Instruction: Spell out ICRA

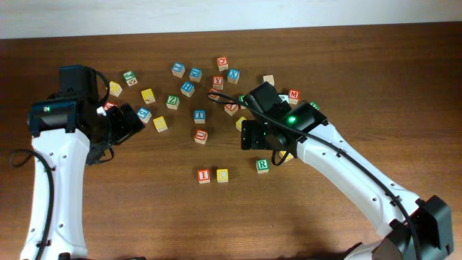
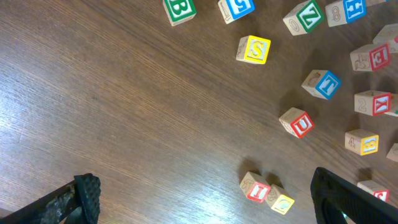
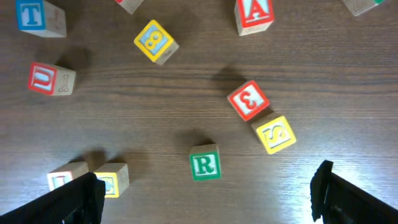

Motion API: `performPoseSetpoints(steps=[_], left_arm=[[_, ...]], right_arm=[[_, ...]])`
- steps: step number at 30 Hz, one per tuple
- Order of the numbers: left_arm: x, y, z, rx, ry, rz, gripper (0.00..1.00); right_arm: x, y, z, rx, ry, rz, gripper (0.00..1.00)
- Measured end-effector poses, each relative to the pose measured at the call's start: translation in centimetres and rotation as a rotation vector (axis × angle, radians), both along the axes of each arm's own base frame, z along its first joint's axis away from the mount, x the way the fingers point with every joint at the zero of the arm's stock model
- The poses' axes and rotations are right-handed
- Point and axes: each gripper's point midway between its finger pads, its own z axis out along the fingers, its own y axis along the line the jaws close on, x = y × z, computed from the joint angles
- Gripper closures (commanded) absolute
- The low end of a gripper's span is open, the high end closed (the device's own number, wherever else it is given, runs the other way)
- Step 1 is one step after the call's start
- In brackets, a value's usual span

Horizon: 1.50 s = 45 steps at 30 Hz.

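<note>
A red I block (image 1: 204,175) and a yellow C block (image 1: 222,175) sit side by side at the table's front middle. A green R block (image 1: 263,165) lies apart to their right. A red A block (image 1: 231,108) lies among the scattered blocks behind. My right gripper (image 1: 266,146) is open and empty high above the table. The right wrist view also shows the A block (image 3: 254,14), I block (image 3: 65,177) and C block (image 3: 112,180) around the gripper (image 3: 205,199). My left gripper (image 1: 132,123) is open and empty at the left. Its wrist view shows the I block (image 2: 256,188) and C block (image 2: 281,200) on the table far below.
Several loose letter blocks are scattered across the back middle, such as a red U (image 1: 201,135), a blue T (image 1: 199,115) and a yellow S (image 1: 159,123). A red 3 (image 3: 247,99) and a yellow S (image 3: 275,134) lie close to the R.
</note>
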Motion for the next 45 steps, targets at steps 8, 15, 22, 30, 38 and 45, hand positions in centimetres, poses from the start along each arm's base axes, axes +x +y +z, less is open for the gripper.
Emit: performPoseSetpoints(steps=[8, 15, 22, 30, 38, 45], left_arm=[[0.1, -0.1, 0.0, -0.006, -0.004, -0.002, 0.01], [0.1, -0.1, 0.0, -0.006, -0.004, -0.002, 0.01], [-0.7, -0.3, -0.2, -0.014, 0.029, -0.015, 0.01], [-1.1, -0.7, -0.3, -0.028, 0.045, -0.046, 0.01], [-0.8, -3.0, 0.1, -0.149, 0.016, -0.122, 0.01], [-0.6, -4.3, 0.5, -0.201, -0.012, -0.214, 0.00]], right_arm=[[1.3, 2.4, 0.9, 0.116, -0.050, 0.029, 0.02], [1.5, 3.1, 1.1, 0.152, -0.054, 0.041, 0.02], [1.4, 3.2, 1.1, 0.155, -0.052, 0.042, 0.02], [1.4, 3.2, 1.1, 0.155, -0.052, 0.042, 0.02], [1.5, 3.2, 1.1, 0.155, -0.053, 0.042, 0.02], [1.6, 3.3, 1.2, 0.158, -0.058, 0.042, 0.02]])
